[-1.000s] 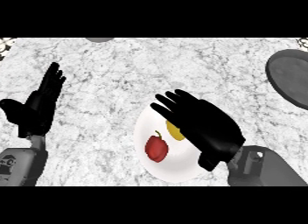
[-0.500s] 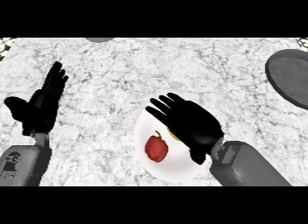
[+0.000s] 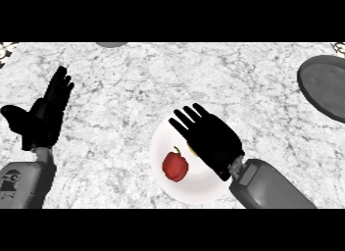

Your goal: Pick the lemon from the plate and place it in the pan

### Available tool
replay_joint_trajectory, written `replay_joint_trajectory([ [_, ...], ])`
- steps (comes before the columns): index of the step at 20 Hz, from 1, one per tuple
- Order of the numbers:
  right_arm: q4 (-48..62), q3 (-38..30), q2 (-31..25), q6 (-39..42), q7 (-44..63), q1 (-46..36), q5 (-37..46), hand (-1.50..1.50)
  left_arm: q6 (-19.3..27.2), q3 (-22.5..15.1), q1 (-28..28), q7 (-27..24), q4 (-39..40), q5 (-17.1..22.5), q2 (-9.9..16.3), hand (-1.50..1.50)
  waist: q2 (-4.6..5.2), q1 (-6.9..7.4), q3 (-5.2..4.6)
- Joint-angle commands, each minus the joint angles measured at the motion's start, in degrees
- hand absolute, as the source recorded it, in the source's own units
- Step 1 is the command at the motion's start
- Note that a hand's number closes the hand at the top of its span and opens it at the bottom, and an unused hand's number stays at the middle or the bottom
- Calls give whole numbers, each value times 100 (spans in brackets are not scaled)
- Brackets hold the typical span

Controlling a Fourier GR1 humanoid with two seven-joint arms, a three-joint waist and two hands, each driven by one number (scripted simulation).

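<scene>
**Ana:** Right hand (image 3: 208,139) is spread flat over the plate (image 3: 197,188), fingers straight and fanned, with nothing in it. Only a thin yellow sliver of the lemon (image 3: 193,150) shows, right under the palm's left edge.

**Ben:** And the red thing?

**Ana:** A red pepper (image 3: 176,165), glossy, plump, with a thin curved stem. It lies just left of the wrist, close beside the lemon.

**Ben:** So what could go wrong?

**Ana:** The palm hides nearly all of the lemon, so I'd judge the closing fingers might land off-centre. A lemon is rounded and smooth-skinned; pinched on one side, it could roll off across the slick white plate. The pepper sits near enough that the thumb might catch it instead, or nudge it off the rim.

**Ben:** Where's the pan?

**Ana:** Well apart, up and to the right of the hand: the pan (image 3: 333,88) is a dark, round, matte disc, cut off by the view's edge. Its wall looks shallow, though I can't be sure from here. A carry that low could clip the rim.

**Ben:** The other hand?

**Ana:** Left hand (image 3: 41,115) rests open far to the left, fingers up, over the mottled grey-white marble desk (image 3: 132,73).
</scene>
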Motion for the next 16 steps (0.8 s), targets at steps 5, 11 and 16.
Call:
replay_joint_trajectory([
  [5, 21, -256, 204, 453, -171, 92, 453, -150, -361, 216, 399, -258, -123, 53, 30, 0, -1, -2, 0],
  [11, 618, -239, 370, 95, -397, 104, 962, -150, -141, 99, 193, -364, 156, -272, -245, 0, 2, -13, 0],
  [16, 1505, -341, 654, -316, -492, -132, 1265, -150, -272, 230, 386, -533, 190, -237, -207, 0, 8, -1, -1],
])
